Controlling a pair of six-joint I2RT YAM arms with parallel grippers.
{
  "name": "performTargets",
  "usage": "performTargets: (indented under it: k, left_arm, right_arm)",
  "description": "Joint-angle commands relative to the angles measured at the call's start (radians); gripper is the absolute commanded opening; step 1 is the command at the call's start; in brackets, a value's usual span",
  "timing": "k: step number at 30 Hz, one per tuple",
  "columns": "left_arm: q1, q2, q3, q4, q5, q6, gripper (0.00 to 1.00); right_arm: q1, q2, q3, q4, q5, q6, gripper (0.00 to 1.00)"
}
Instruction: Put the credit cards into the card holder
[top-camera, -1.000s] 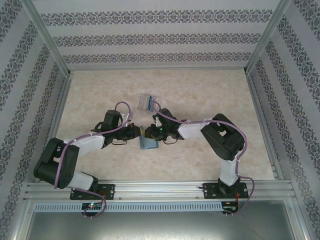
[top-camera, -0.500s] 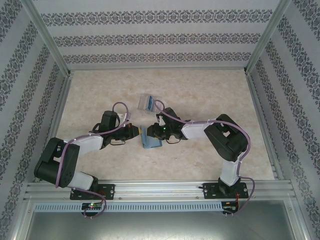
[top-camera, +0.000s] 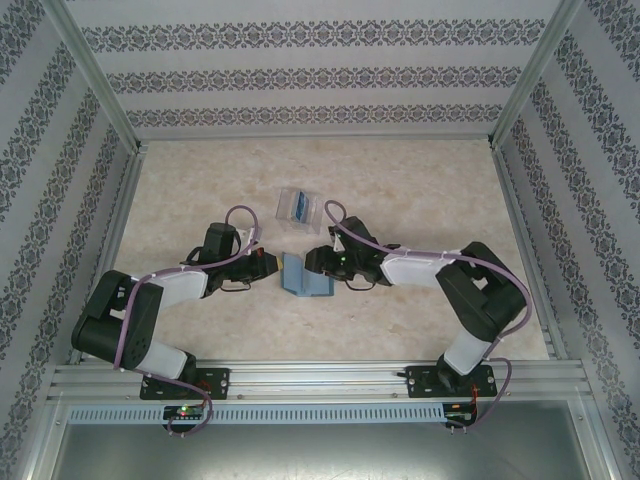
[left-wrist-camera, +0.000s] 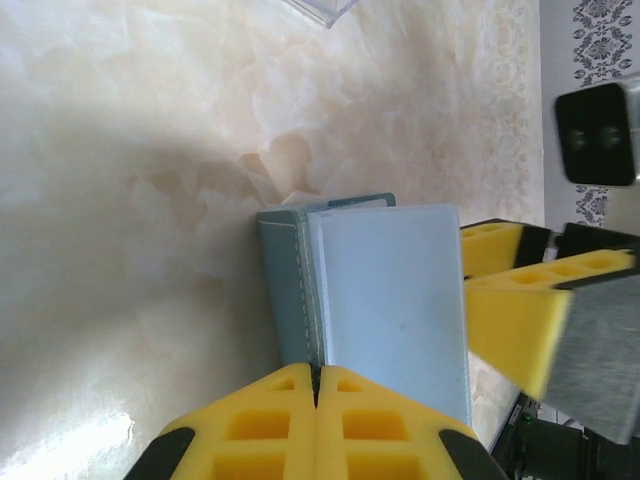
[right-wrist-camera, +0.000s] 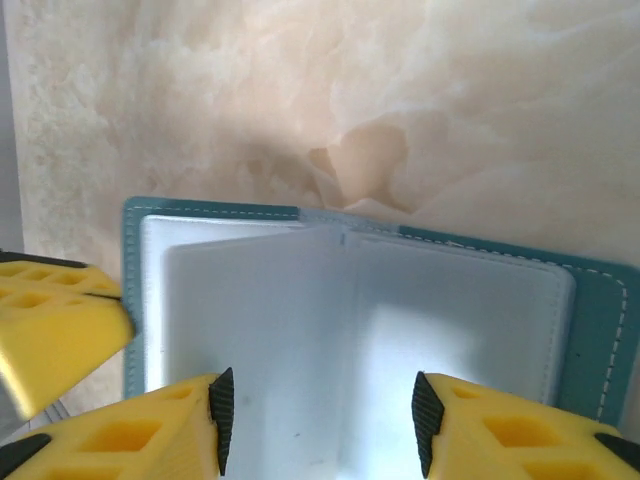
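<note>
Top external view shows the right gripper (top-camera: 311, 262) has let go and pulled back with its jaws spread, while the left gripper (top-camera: 274, 266) pinches the wallet (top-camera: 308, 279) open, and the card holder (top-camera: 285, 199) behind holds a blue card (top-camera: 302, 208).

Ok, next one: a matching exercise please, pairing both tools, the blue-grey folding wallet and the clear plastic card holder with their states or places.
1 left tool
2 right tool
3 blue-grey folding wallet
4 clear plastic card holder

A open, between the arms
B fingers apart over the wallet's inside
C farther back, something blue inside
D shut on the wallet's cover

Pairs: 1-D, 2-B, 3-A, 4-C
</note>
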Motion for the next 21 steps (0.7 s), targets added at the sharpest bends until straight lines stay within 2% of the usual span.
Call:
performTargets:
  k: [1,4,12,18,21]
  left_arm:
    - [0.012,0.014,-0.005,-0.014,0.005,0.026,0.0]
    - [0.012,0.018,-0.003,-0.009,0.008,0.021,0.0]
    - [0.013,0.017,0.002,-0.019,0.009,0.017,0.0]
    - [0.013,0.017,0.006,-0.027,0.01,0.018,0.0]
    - [0.012,0.017,0.01,-0.032,0.009,0.018,0.0]
  right_arm:
    - [0.002,-0.056,0.0,-0.027,0.058,-0.061,0.53]
    - [0.043,-0.07,0.046,-0.094,0.107,-0.113,0.55]
    - [0.147,-0.056,0.16,-0.287,0.324,-0.13,0.56]
    - [0.148,-0.065,0.189,-0.388,0.396,-0.117,0.56]
    - [0.12,-0.08,0.181,-0.414,0.383,-0.113,0.56]
